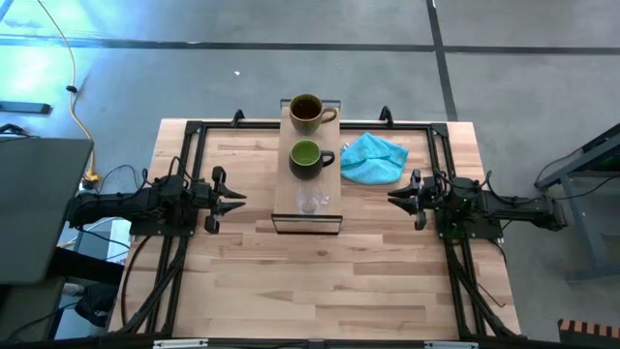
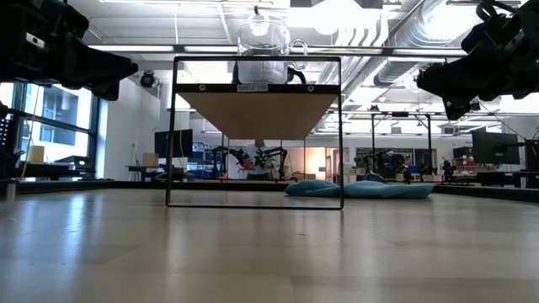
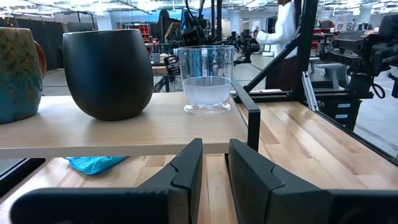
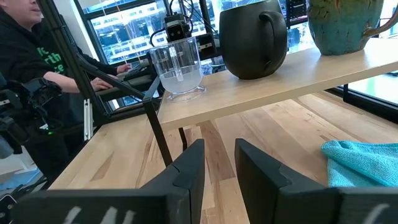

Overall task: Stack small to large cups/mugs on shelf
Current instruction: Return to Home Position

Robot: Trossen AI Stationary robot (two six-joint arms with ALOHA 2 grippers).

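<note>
The shelf (image 1: 281, 199) is a raised light-wood board on a dark frame, at the table's middle toward the far edge. Three vessels stand on it by their bases in a row. The brown-tan mug (image 1: 306, 111) is at the far end, the dark green mug (image 1: 308, 158) is in the middle, and the clear glass cup (image 1: 312, 201) is at the near end. My left gripper (image 1: 242, 201) waits left of the shelf, level, pointing at the glass cup (image 3: 206, 78). My right gripper (image 1: 390, 199) waits on the shelf's right. Both stand a narrow gap open with nothing between the fingers.
A turquoise cloth (image 1: 373, 158) lies crumpled on the table, right of the shelf and just beyond my right gripper. Bare tabletop (image 1: 320, 281) stretches from the shelf to the near edge. A person (image 4: 31, 56) sits beyond the table in the right wrist view.
</note>
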